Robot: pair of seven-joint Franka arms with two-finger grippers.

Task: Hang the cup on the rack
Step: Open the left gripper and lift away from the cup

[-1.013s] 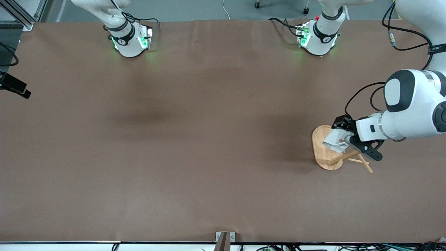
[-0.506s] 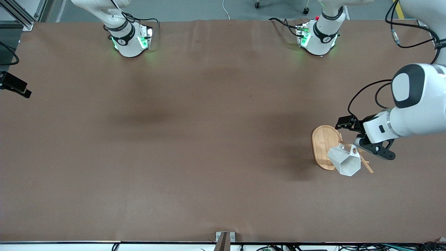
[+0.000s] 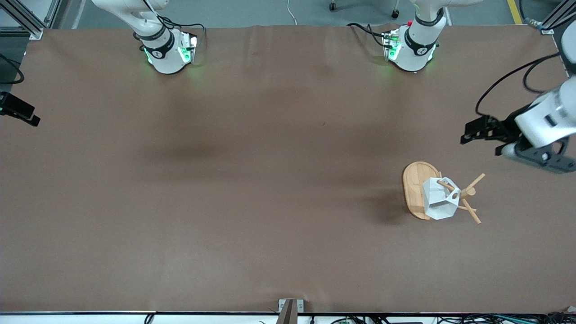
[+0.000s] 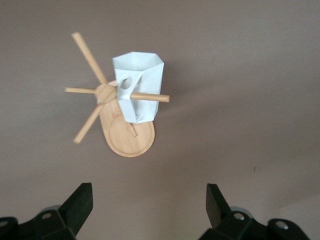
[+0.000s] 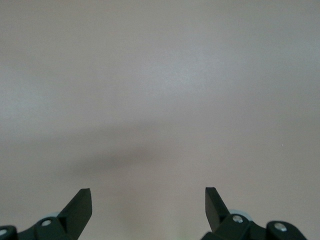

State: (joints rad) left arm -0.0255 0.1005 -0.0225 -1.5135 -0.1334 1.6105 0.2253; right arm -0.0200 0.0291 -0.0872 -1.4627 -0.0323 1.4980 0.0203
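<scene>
The white faceted cup hangs on the bamboo rack, one peg passing through the round hole in its handle. In the left wrist view the cup sits on that peg above the rack's oval base. My left gripper is open and holds nothing; it hovers apart from the rack, toward the left arm's end of the table. Its fingers frame bare table. My right gripper is open over bare tabletop and holds nothing; it is at the left edge of the front view.
Brown table cover spreads across the whole work area. The two arm bases stand along the edge farthest from the front camera. My right gripper is at the right arm's end.
My left gripper opened, let go of the cup and pulled away from the rack toward the left arm's end of the table. The cup swung and now hangs on the peg.
</scene>
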